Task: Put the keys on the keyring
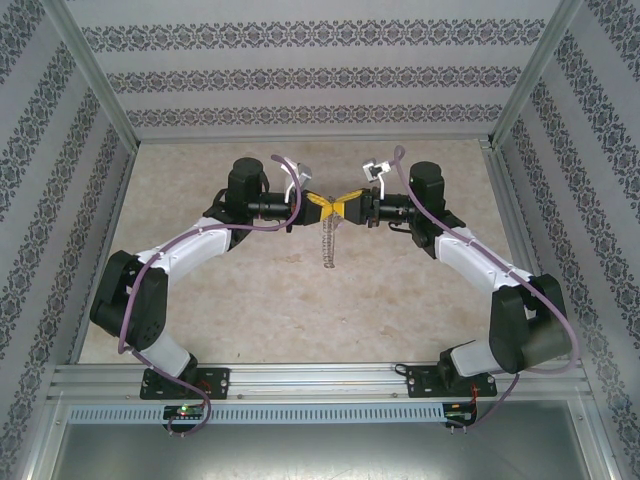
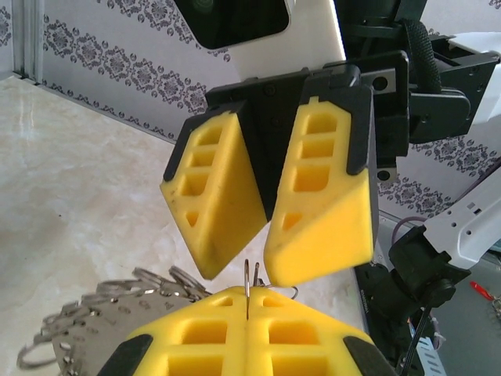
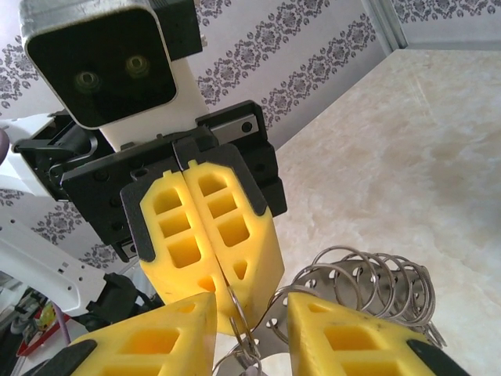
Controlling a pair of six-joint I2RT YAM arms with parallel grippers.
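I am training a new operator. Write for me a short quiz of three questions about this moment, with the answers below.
1. True or false: the left gripper is shut on a thin wire of the keyring.
2. How is the keyring placed? A) lying flat by itself B) hanging below the two grippers where they meet C) wrapped around an arm's base
3. Which gripper has a gap between its fingertips?
Key: 1 true; 2 B; 3 the right gripper.
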